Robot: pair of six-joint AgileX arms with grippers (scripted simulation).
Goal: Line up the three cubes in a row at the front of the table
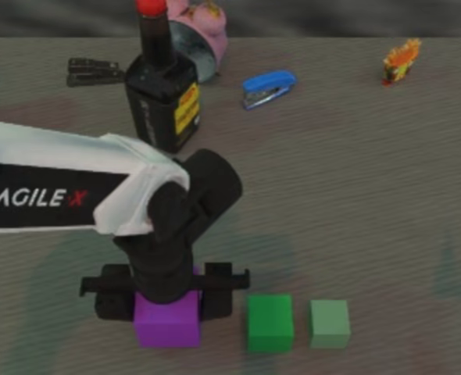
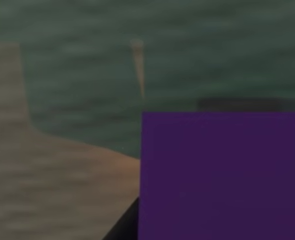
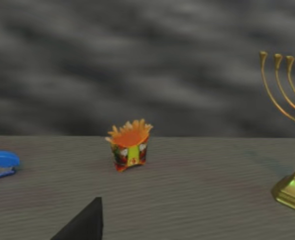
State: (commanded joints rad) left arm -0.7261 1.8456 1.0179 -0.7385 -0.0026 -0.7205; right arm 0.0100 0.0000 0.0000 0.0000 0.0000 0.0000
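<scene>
The left gripper (image 1: pixel 166 295) straddles the purple cube (image 1: pixel 168 322) at the table's (image 1: pixel 387 195) front edge — fingers spread either side, whether they grip it I cannot tell. Bright green cube (image 1: pixel 269 322) and pale green cube (image 1: pixel 329 323) sit rightward — a square-on, left-to-right row.

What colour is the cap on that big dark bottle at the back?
Red: the glossy cap tops the dark sauce bottle, shown best in the top view.

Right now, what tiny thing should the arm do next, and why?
Probably open the left gripper and lift straight up. The purple cube already sits on the table in line with the green cube and the pale cube, so the row looks finished.
</scene>
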